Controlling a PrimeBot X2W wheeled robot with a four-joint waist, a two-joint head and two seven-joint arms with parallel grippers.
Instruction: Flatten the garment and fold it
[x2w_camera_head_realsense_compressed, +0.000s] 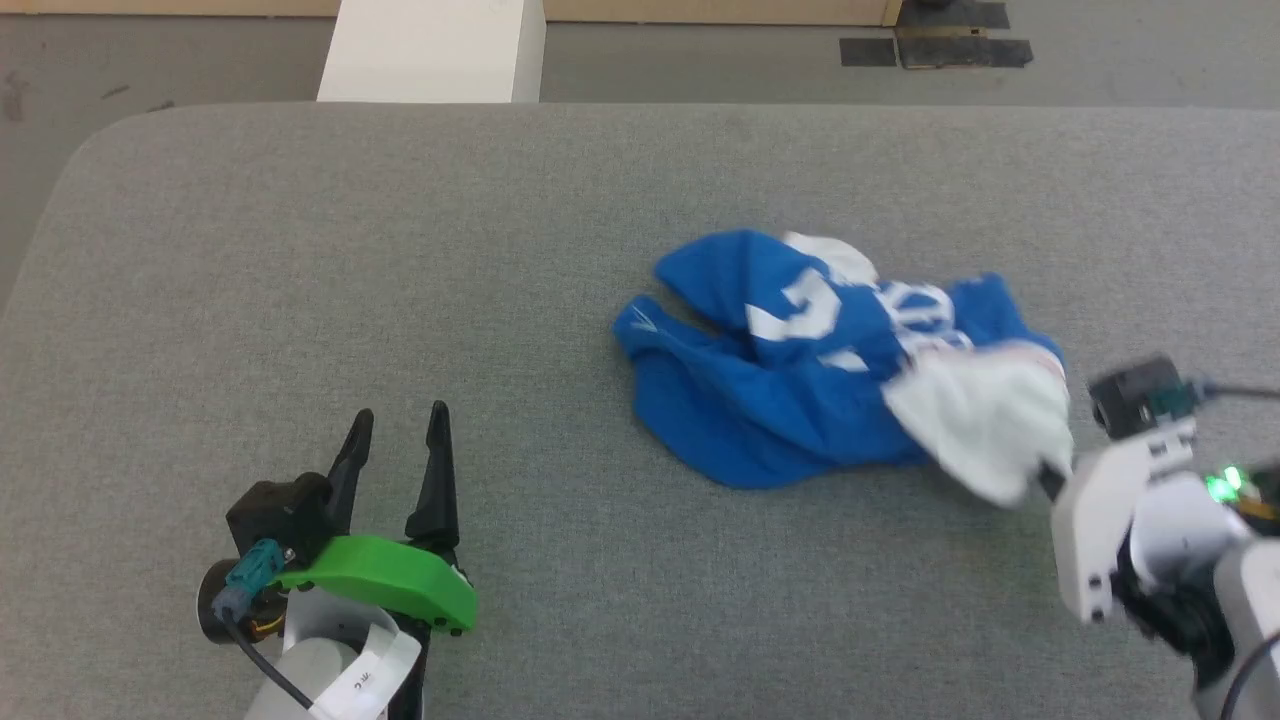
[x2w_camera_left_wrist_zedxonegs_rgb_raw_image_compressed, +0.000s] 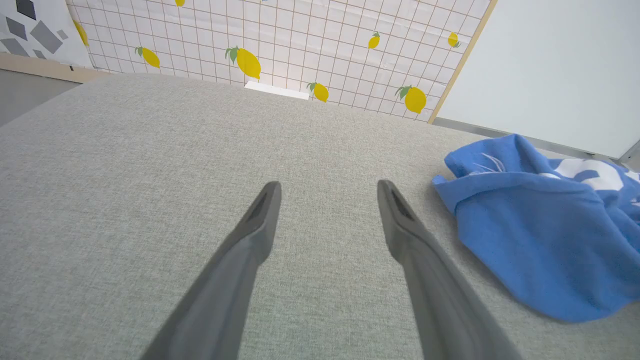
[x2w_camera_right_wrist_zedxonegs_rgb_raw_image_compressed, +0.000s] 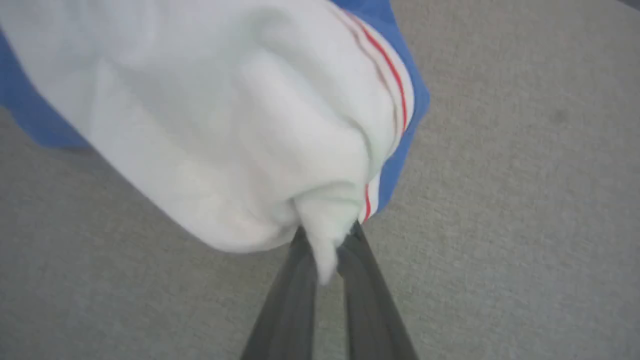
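right gripper (x2w_camera_right_wrist_zedxonegs_rgb_raw_image_compressed: 327, 239) is clamped on the garment (x2w_camera_head_realsense_compressed: 790, 400), both fingers pinching a fold of its white sleeve (x2w_camera_right_wrist_zedxonegs_rgb_raw_image_compressed: 225, 125). sleeve fabric bunches out above the tips, and a small tuft pokes down between the fingers. red-and-white trim and a blue edge run down the sleeve's right side in the right wrist view

head view: right gripper (x2w_camera_head_realsense_compressed: 1045, 482) sits at the near right corner of the garment, fingertips hidden under the white sleeve (x2w_camera_head_realsense_compressed: 985, 420). garment is a crumpled heap on the grey table (x2w_camera_head_realsense_compressed: 400, 250), right of centre. it's mostly blue, with bits of white numerals and lettering on top that i can't read through the folds. can't tell whether the pinched sleeve is off the table or resting on it

left gripper (x2w_camera_head_realsense_compressed: 400, 415) is at the lower left, jaws spread wide with nothing between them, well apart from the garment

left wrist view: left gripper (x2w_camera_left_wrist_zedxonegs_rgb_raw_image_compressed: 328, 185) points over bare table (x2w_camera_left_wrist_zedxonegs_rgb_raw_image_compressed: 150, 150). the garment (x2w_camera_left_wrist_zedxonegs_rgb_raw_image_compressed: 530, 240) shows its blue edge off to the right, not touching the fingers. lemon-print wall (x2w_camera_left_wrist_zedxonegs_rgb_raw_image_compressed: 300, 40) stands beyond the table's far edge

white block (x2w_camera_head_realsense_compressed: 430, 50) and dark tape patches (x2w_camera_head_realsense_compressed: 940, 50) are on the floor past the table
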